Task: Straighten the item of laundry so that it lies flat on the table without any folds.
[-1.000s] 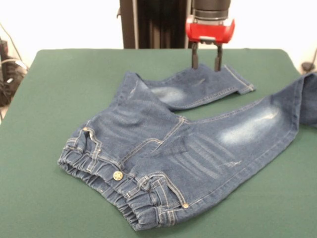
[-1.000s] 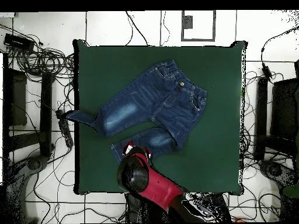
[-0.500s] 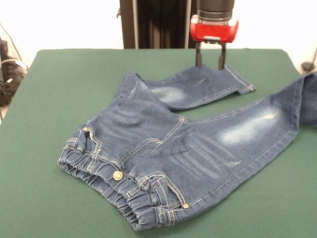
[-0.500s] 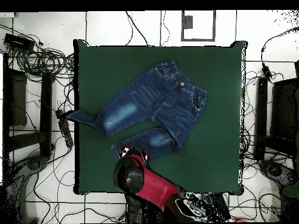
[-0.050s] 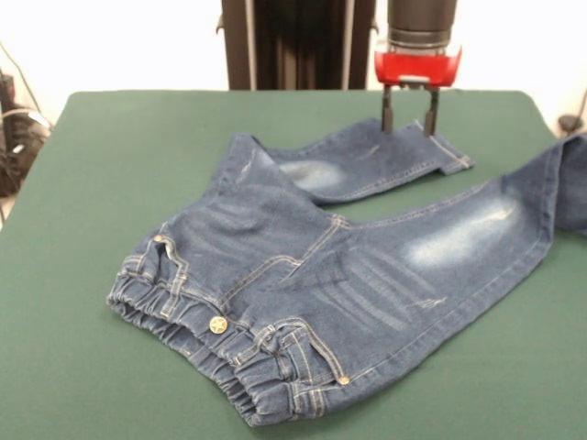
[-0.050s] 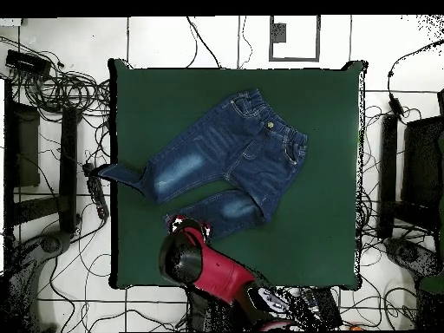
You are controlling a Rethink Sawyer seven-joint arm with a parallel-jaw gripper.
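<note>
Shifted rightward in the front view: gripper (image 5: 408,122), fingers apart and holding nothing, above the hem of the upper leg of the jeans (image 5: 339,275), centre-right on the table (image 5: 101,174). Overhead: jeans (image 6: 221,156) centre-left, one leg overhanging the left edge; gripper (image 6: 182,227) at lower leg's hem.

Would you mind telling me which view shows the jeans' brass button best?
The front view: the brass button sits large and clear on the waistband of the jeans. The overhead view shows it only as a tiny pale speck.
</note>
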